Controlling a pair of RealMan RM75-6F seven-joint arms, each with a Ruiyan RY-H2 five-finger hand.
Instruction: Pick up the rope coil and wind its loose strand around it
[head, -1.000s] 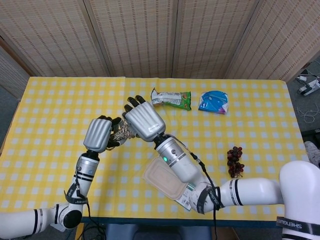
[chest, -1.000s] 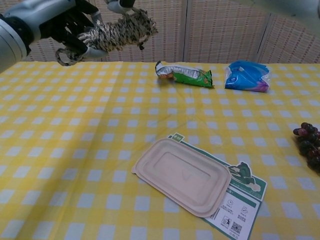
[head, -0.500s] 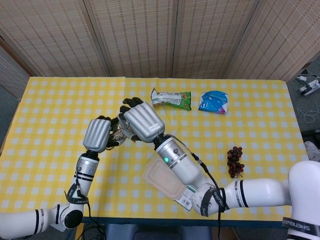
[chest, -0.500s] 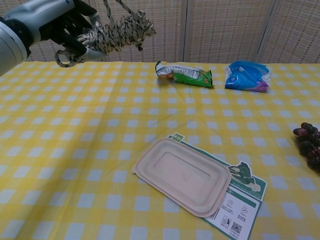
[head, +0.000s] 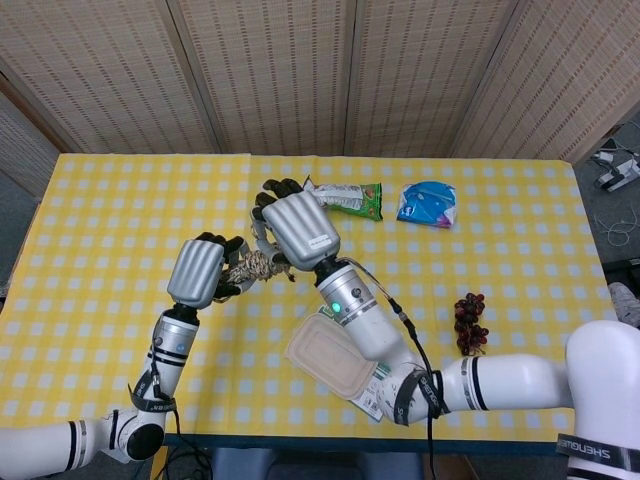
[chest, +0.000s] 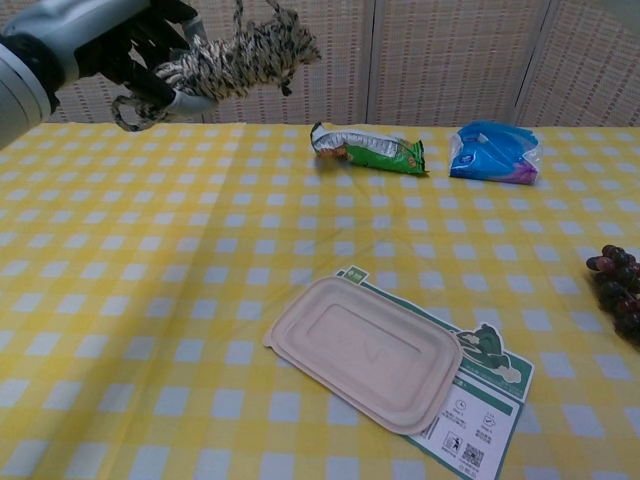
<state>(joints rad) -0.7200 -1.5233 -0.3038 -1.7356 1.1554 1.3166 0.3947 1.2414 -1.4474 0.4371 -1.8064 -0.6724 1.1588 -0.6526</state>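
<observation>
The rope coil (head: 254, 266) (chest: 236, 62), a speckled black-and-white bundle, hangs high above the yellow checked table (head: 100, 220). My left hand (head: 200, 271) (chest: 112, 42) grips the coil's left end. My right hand (head: 299, 229) hovers just beyond and above the coil with its fingers curled down. The loose strand (chest: 239, 14) rises taut from the coil's top and leaves the chest view toward that hand, which seems to hold it. A short loop of rope (chest: 130, 115) dangles under my left hand.
At the far side lie a green snack packet (head: 345, 198) (chest: 368, 150) and a blue packet (head: 428, 204) (chest: 495, 152). Dark grapes (head: 470, 322) (chest: 618, 290) sit at the right. A beige container lid (chest: 365, 352) lies on a printed card (chest: 478, 400) near the front edge.
My right hand has risen a little over the coil. The strand's upward run has shifted right along the coil, and the coil has tilted up slightly.
</observation>
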